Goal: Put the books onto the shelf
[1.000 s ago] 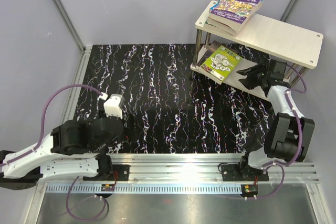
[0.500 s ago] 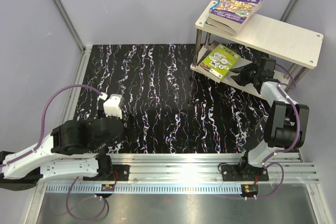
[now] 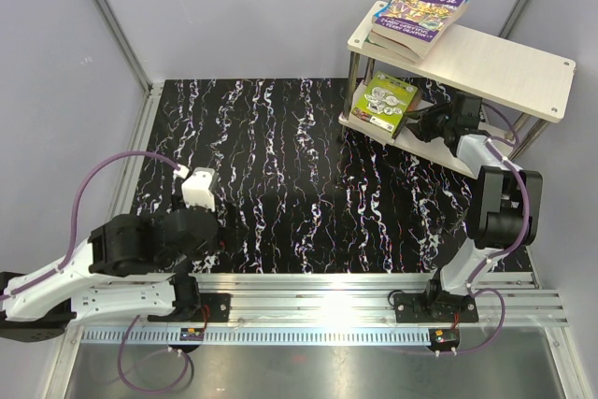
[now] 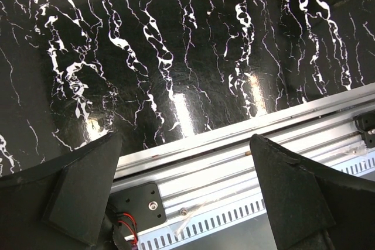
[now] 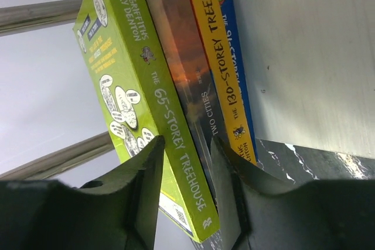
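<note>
**Ana:** Fingers (image 5: 137, 197) on the right gripper (image 5: 186, 141), are they clamped on anything?

**Ben:** Hard to say. In the right wrist view they stand close on either side of the lower end of the lime-green book (image 5: 123, 86), at its spine. I cannot tell whether they pinch it or only flank it.

**Ana:** Where does that book lie?

**Ben:** Flat on top of a small pile on the lower board (image 5: 304, 57) of the shelf (image 3: 505, 67). Under it come a dark book (image 5: 181, 68), an orange book (image 5: 220, 57) and a blue book (image 5: 231, 39), the last one against the board. The pile sits between the metal posts (image 5: 35, 16), at the board's left end as seen from above.

**Ana:** And the upper board?

**Ben:** It carries a second pile at its left end, with a purple book (image 3: 422, 8) uppermost and overhanging the edge a little.

**Ana:** What about the left gripper (image 4: 184, 139)?

**Ben:** Its jaws are spread wide with nothing between them. It hangs over the near edge of the black marbled table (image 3: 280, 156), well apart from the shelf.
</note>
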`<state>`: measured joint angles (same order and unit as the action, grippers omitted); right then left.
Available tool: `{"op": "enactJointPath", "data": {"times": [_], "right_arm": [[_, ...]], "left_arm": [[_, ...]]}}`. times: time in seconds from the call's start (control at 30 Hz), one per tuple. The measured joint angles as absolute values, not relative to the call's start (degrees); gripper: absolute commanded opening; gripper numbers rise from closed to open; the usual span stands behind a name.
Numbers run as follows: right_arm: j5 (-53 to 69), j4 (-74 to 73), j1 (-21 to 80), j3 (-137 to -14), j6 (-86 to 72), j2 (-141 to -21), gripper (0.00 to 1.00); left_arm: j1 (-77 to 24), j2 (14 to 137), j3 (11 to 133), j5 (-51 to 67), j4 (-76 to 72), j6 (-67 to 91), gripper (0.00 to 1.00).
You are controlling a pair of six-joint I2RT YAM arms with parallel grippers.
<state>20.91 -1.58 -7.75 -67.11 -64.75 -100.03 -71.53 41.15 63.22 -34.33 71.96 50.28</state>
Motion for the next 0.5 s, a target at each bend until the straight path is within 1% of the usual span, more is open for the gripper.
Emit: {"op": "enactJointPath", "data": {"times": [0.13,0.17,0.23,0.27,0.37,0.4,0.5], "right_arm": [[18.9,-3.8,-7.6,-67.0,-63.6,-98.9,0.53],[18.3,-5.0,-7.8,-66.8,-63.0,-98.0,0.61],[17.3,-7.8,-8.2,-65.6,-61.8,-95.6,0.70],[16.9,-9.3,-8.6,-65.0,-61.1,-94.0,0.81],[15.9,-13.9,-10.3,-63.5,-58.9,-88.1,0.98],[15.9,-15.0,-10.8,-63.5,-58.0,-86.1,1.00],[15.8,-17.4,-12.0,-63.2,-55.2,-80.2,1.00]], "left_arm": [[-70.9,41.7,63.2,-34.3,72.1,49.5,0.99],[-70.8,41.9,63.2,-34.3,72.0,49.3,0.99],[-70.6,42.2,63.2,-34.2,71.9,48.8,0.99],[-70.4,42.5,63.2,-34.2,71.8,48.4,0.99],[-70.0,43.6,63.3,-33.8,70.8,47.4,0.99],[-69.8,44.1,63.3,-33.5,70.2,46.9,0.99],[-68.5,46.3,63.5,-32.1,68.0,45.1,0.99]]}}
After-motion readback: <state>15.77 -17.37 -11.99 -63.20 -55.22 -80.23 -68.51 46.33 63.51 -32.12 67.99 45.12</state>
